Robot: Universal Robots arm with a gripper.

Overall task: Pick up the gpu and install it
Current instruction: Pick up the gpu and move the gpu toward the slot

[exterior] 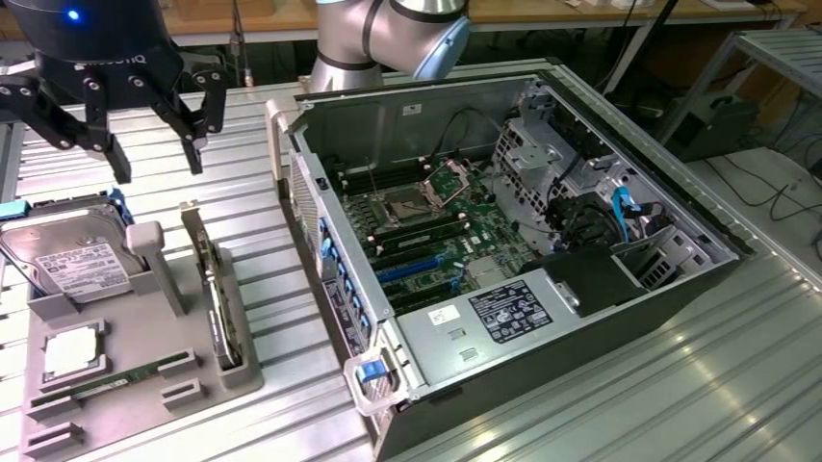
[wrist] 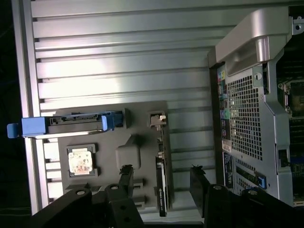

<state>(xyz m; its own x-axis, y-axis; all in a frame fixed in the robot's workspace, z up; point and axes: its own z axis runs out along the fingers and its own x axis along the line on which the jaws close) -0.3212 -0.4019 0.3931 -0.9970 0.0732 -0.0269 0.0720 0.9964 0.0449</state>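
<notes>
The gpu stands on its long edge in a slot of the grey holder, its silver bracket end pointing away from the table's front edge. My gripper hangs well above that holder, open, with nothing between its black fingers. In the wrist view the gpu shows as a thin black strip, and the gripper has one fingertip on each side of the card's line, apart from it. The open computer case lies on its side at the exterior view's right, with blue expansion slots on its motherboard.
The holder also carries a silver hard drive in a blue caddy, a processor and a green RAM stick. The case's rear panel and handle lie close beside the holder. Everything rests on a ribbed aluminium table.
</notes>
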